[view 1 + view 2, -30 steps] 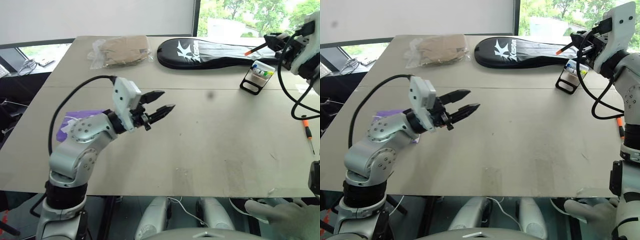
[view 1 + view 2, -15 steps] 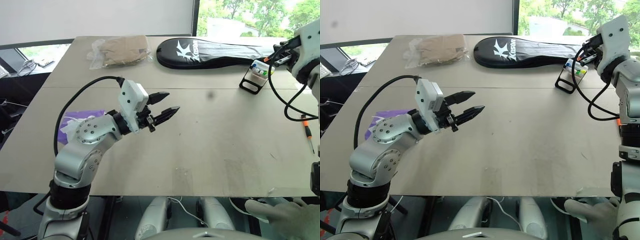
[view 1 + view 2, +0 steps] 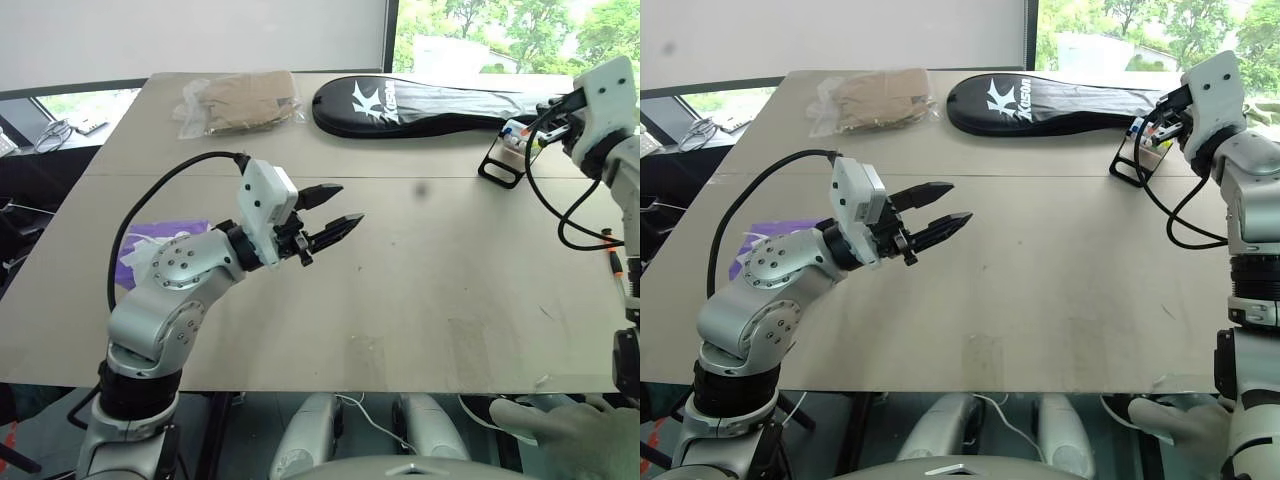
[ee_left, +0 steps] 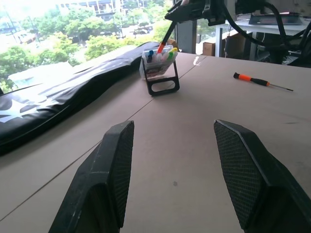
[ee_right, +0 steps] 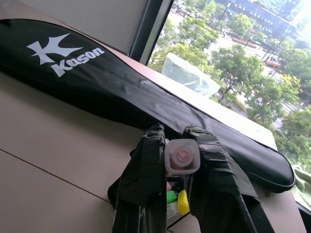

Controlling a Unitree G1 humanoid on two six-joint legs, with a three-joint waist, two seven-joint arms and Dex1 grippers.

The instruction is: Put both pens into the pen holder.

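A pen, black with an orange tip, is clenched in the right gripper (image 5: 182,158) and slants down into the pen holder (image 3: 508,152), its tip among the coloured caps there. A screwdriver (image 4: 261,82) lies flat on the table (image 3: 420,260) near its right edge, well apart from the holder. The left gripper (image 3: 335,210) hovers over the table's middle, jaws apart and empty. A black bag (image 3: 430,105) lies just behind the holder.
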